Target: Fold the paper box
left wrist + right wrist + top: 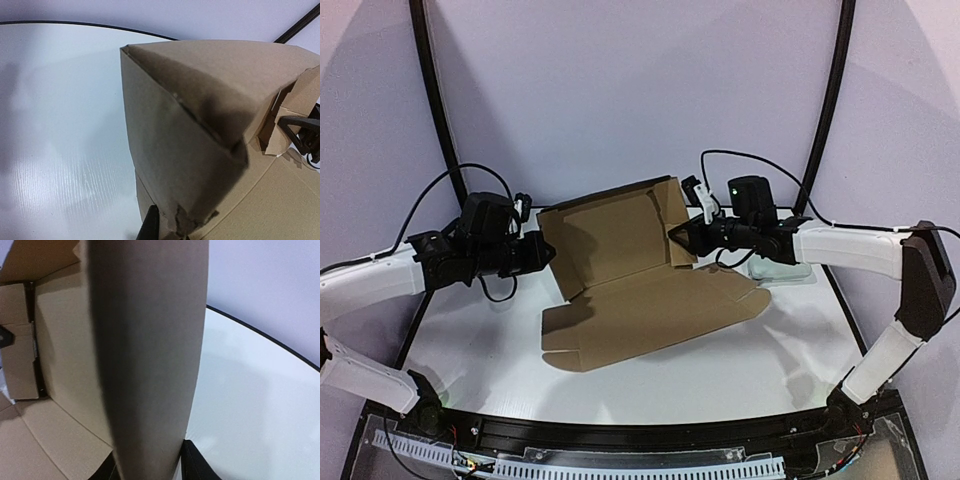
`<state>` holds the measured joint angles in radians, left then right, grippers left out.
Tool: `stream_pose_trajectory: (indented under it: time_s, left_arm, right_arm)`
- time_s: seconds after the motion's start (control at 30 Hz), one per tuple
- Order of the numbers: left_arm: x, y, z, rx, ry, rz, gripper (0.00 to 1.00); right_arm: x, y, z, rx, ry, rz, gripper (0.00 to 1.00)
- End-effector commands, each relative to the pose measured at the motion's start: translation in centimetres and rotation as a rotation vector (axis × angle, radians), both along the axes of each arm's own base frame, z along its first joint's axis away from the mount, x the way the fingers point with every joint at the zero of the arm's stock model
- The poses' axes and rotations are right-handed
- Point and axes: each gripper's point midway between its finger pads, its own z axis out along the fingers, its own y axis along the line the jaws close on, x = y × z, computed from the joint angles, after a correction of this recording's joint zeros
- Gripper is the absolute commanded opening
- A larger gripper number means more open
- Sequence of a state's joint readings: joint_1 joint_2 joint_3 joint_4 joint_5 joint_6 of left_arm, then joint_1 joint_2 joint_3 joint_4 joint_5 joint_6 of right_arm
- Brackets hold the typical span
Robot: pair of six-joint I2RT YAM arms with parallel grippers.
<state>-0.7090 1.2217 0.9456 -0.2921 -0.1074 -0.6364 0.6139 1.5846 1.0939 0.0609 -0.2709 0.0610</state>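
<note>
The paper box (640,290) is plain brown cardboard, half folded: its front panel sticks out toward the front above the white table and its back panel stands up. My left gripper (542,250) is at the box's left end, shut on the raised left side flap (190,140); one black finger (150,225) shows beside the flap. My right gripper (678,235) is at the box's right end, shut on the raised right side flap (150,365), with a black finger (195,462) on each side of it.
A small pale green-grey case (782,270) lies on the table under my right arm. The white table (650,390) has a curved black edge. Black frame tubes (432,90) rise at the back left and right. Cables hang from both wrists.
</note>
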Motion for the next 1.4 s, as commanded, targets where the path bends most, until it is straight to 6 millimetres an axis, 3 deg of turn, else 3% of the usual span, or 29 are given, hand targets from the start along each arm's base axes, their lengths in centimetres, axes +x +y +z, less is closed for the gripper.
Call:
stream_pose_trajectory:
  time_s: [0.0, 0.1, 0.33, 0.67, 0.8, 0.97, 1.07, 1.13, 1.27, 1.37]
  left_arm:
    - [-1.1, -2.1, 2.8, -0.112, -0.059, -0.103, 0.01]
    - [-1.3, -2.5, 2.9, -0.127, -0.057, -0.127, 0.01]
    - [-1.5, -3.1, 3.2, -0.150, -0.059, -0.154, 0.01]
    - [-1.8, -3.4, 3.5, -0.164, -0.067, -0.177, 0.01]
    - [-1.8, -3.5, 3.5, -0.164, -0.066, -0.178, 0.01]
    - [-1.7, -3.4, 3.2, -0.148, -0.065, -0.166, 0.01]
    - [-1.1, -2.8, 2.7, -0.118, -0.056, -0.120, 0.01]
    - [-0.7, -2.4, 2.2, -0.090, -0.045, -0.089, 0.01]
    - [-0.2, -1.7, 1.2, -0.044, -0.026, -0.045, 0.01]
    - [-0.2, -1.4, 0.9, -0.030, -0.018, -0.032, 0.01]
  right_arm:
    - [1.2, 0.5, -0.5, -0.034, -0.049, -0.087, 0.34]
    - [2.2, 0.4, -0.5, -0.077, -0.099, -0.171, 0.29]
    - [4.9, -1.7, -1.0, -0.068, -0.114, -0.438, 0.15]
    - [6.5, -3.5, -2.5, -0.192, -0.183, -0.605, 0.00]
    - [7.3, -5.1, -3.1, -0.264, -0.186, -0.722, 0.00]
    - [7.6, -5.0, -3.7, -0.284, -0.159, -0.741, 0.00]
    - [6.7, -3.3, -3.1, -0.197, -0.144, -0.630, 0.06]
    - [5.9, -2.1, -1.8, -0.128, -0.149, -0.546, 0.21]
    - [4.4, -0.9, 1.0, -0.049, -0.161, -0.434, 0.41]
    - [4.0, -0.5, 2.9, -0.026, -0.167, -0.401, 0.43]
